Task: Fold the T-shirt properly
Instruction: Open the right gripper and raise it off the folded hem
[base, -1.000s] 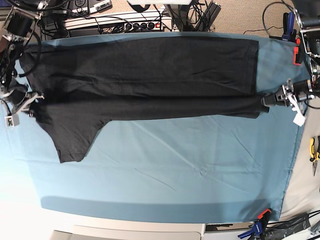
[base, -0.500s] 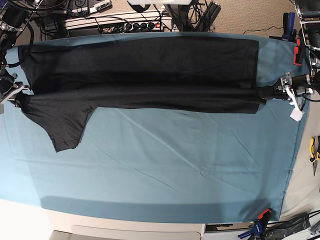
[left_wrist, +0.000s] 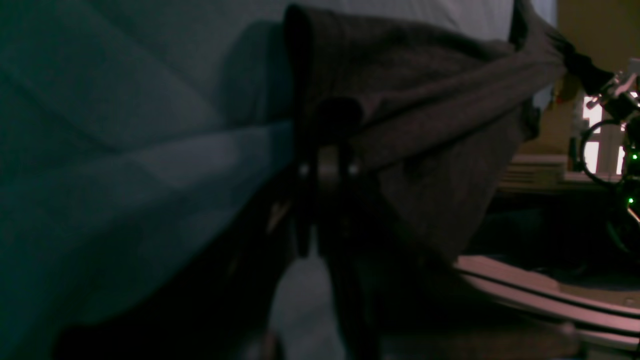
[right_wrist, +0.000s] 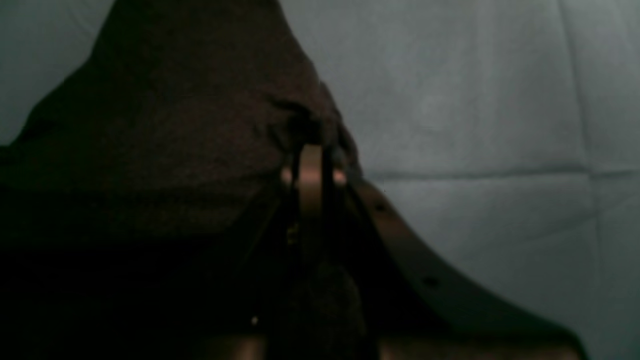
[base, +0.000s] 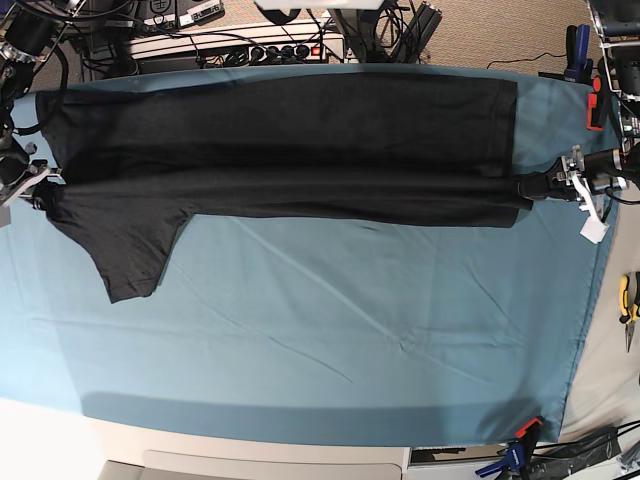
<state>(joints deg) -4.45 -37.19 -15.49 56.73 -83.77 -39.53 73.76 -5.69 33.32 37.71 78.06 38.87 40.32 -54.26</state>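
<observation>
The T-shirt (base: 280, 140) lay spread long across the far part of the blue cloth (base: 330, 330). It was dark w/ no print showing. One long edge was folded over, so a strip of shirt ran from side to side on top of the rest. One sleeve (base: 135, 250) stuck out toward the near side & lay flat on the cloth.

The left gripper (base: 532, 188) was at the shirt's end, on the right of the base view. Its jaws were pinched tight on the fabric there. The right gripper (base: 42, 195) was at the other end, by the sleeve, also pinched tight on the shirt. In both wrist views the dark fabric bunched up at the fingers.
</observation>
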